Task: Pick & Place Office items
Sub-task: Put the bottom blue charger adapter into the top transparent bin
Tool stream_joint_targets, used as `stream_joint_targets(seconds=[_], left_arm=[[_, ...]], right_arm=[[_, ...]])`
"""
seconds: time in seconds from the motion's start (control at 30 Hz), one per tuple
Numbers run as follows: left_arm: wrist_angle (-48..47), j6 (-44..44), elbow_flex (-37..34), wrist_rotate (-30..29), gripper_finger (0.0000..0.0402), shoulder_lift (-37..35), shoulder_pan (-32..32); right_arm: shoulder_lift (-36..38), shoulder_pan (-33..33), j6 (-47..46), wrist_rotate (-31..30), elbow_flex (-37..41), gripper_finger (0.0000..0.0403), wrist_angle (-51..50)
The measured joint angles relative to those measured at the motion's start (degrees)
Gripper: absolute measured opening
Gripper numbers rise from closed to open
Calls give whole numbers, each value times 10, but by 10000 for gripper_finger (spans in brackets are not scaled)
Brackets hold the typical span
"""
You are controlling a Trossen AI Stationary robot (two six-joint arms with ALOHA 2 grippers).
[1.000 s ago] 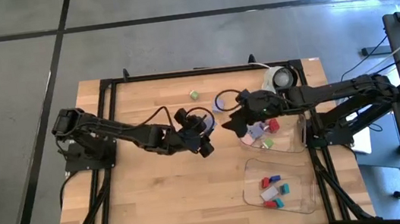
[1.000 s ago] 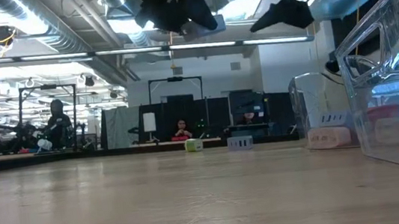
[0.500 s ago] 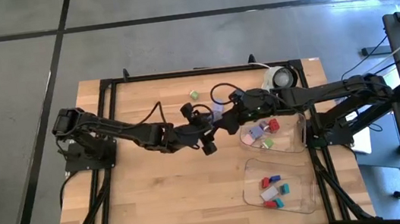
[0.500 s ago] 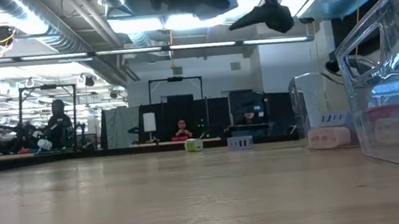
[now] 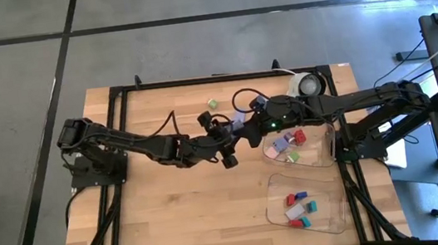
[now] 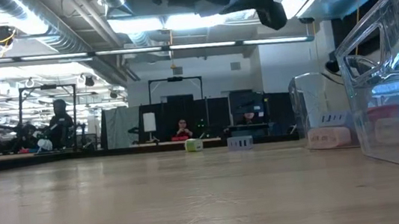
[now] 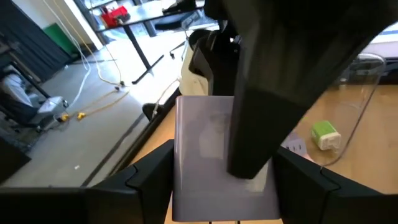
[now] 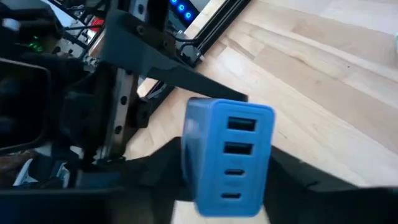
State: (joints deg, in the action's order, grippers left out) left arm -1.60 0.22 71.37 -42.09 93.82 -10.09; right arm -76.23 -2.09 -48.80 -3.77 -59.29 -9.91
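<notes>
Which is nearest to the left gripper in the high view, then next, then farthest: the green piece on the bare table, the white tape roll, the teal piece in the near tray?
From the left gripper:
1. Green piece, on bare wood toward the far edge.
2. White tape roll, at the far right corner.
3. Teal piece, in the near right tray.

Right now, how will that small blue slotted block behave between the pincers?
The small blue slotted block, between the right pincer and left pincer, looks rigid and flat-sided, so it probably grips squarely. Its smooth faces may slip. It is tiny, so likely light.
</notes>
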Motion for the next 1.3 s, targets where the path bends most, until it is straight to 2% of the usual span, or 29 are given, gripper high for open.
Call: stream_joint_targets(seconds=[0.1,0.13,0.47,0.67,0.83,1.07,1.17,1.3], left_arm=[[10,20,0,-8,224,0,0],[11,23,0,-12,224,0,0],[19,-12,0,-5,247,1,-15],[15,-82,1,6,274,1,-18],[-29,-143,1,5,282,0,-18],[-98,-216,1,3,279,0,-18],[-112,-232,1,3,279,0,-18],[-125,-245,1,12,279,0,-18]], right_arm=[[1,0,-5,-2,0,128,1],[1,0,-7,-2,0,122,3],[4,14,30,10,0,122,-17],[29,29,47,2,0,122,-127],[60,27,54,27,0,122,-286],[87,-9,21,18,1,122,-500],[87,-24,-12,-5,17,122,-550],[87,-32,-49,-7,52,122,-553]])
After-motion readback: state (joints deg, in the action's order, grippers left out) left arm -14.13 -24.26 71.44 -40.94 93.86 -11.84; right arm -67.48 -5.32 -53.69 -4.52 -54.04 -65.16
